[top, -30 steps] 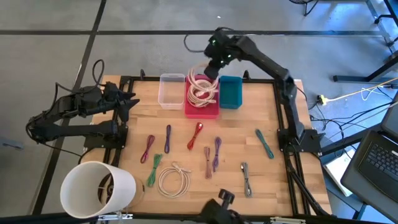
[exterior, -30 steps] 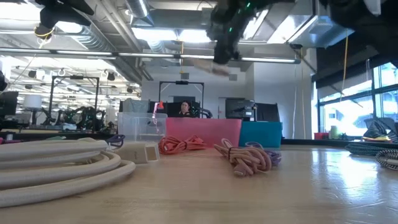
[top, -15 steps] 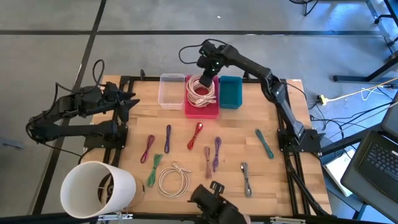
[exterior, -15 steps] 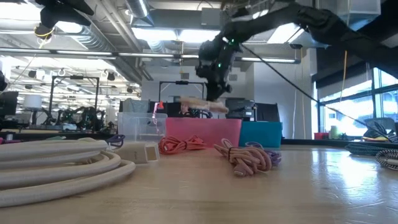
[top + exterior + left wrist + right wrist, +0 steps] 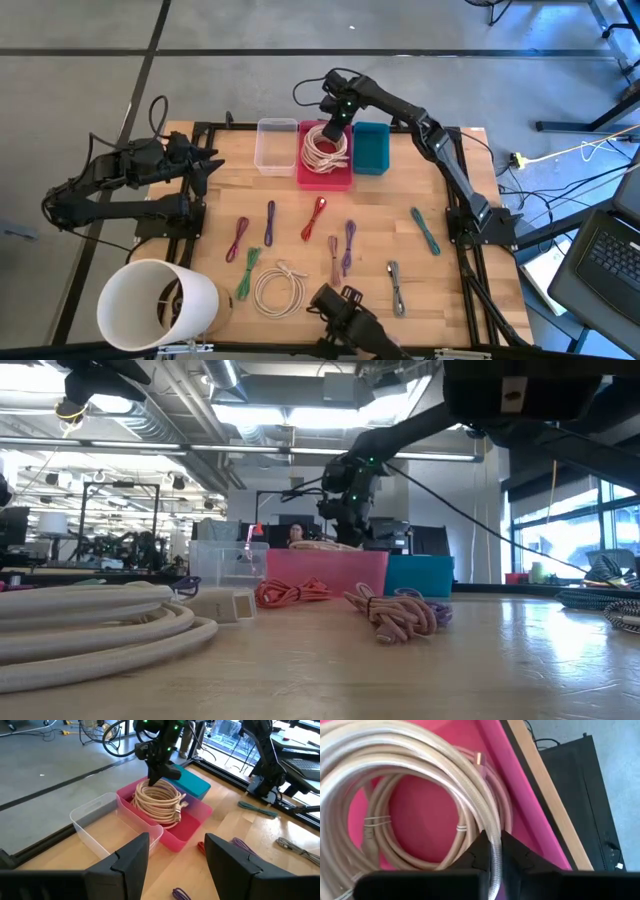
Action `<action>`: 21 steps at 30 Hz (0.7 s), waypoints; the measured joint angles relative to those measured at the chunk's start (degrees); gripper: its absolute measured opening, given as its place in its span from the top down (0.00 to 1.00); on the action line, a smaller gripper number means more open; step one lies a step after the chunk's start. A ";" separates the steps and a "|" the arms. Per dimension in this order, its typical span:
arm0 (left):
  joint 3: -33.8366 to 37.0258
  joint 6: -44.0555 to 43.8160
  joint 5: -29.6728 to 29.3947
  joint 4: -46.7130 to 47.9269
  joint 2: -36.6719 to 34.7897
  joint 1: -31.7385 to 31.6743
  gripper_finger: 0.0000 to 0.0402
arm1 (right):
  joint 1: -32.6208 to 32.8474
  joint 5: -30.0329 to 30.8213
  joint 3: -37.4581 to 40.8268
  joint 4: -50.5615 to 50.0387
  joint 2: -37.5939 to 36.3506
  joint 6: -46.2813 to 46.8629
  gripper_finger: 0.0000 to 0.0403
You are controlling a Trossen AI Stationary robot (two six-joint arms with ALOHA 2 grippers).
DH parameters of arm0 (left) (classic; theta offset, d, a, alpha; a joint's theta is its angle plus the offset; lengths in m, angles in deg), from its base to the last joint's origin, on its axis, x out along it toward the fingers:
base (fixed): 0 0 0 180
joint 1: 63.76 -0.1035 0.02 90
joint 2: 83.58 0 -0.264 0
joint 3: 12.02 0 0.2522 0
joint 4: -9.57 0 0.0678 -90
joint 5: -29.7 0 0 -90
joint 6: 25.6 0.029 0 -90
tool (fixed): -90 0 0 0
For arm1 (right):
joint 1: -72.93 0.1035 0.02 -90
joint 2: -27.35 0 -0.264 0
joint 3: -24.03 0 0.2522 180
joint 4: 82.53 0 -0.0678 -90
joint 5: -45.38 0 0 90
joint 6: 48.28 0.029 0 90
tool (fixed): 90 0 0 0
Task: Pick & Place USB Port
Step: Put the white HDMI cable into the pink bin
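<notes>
Lying flat in pink bin [image 5: 327, 174]: coiled cable [image 5: 325, 147], right gripper [image 5: 334, 121] pinching loop

1. Three bins stand side by side at the far edge of the counter [image 5: 400, 215]: the clear bin [image 5: 275, 146] left, the middle bin [image 5: 325, 160] next, the third bin [image 5: 371, 147] right.
2. A coiled cable [image 5: 325, 147] lies in the middle bin, with the right gripper [image 5: 335, 118] at its far side.
3. Loose cables [image 5: 340, 250] lie spread across the near half.
4. A cup [image 5: 155, 305] lies at the near left corner.
5. The left gripper [image 5: 205, 162] sits at the left edge.
</notes>
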 joint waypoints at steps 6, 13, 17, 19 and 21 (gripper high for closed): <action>0.00 -0.39 0.04 -0.01 0.00 0.00 0.54 | 0.04 -0.08 -1.18 -0.20 -0.28 0.02 0.74; 0.00 -0.41 0.07 0.00 0.00 0.00 0.54 | 0.09 -0.34 -1.38 -0.46 -2.47 0.63 0.58; 0.00 -0.57 1.26 0.19 0.00 0.00 0.54 | 0.09 -0.28 -1.38 -2.82 -5.90 1.72 0.53; 0.00 -0.63 3.22 0.28 0.00 0.00 0.54 | 0.20 -0.28 -1.38 -4.91 -8.40 1.66 0.52; 0.00 -0.86 4.65 0.31 0.00 0.00 0.54 | 0.71 -0.40 -1.38 -6.90 -11.42 1.48 0.51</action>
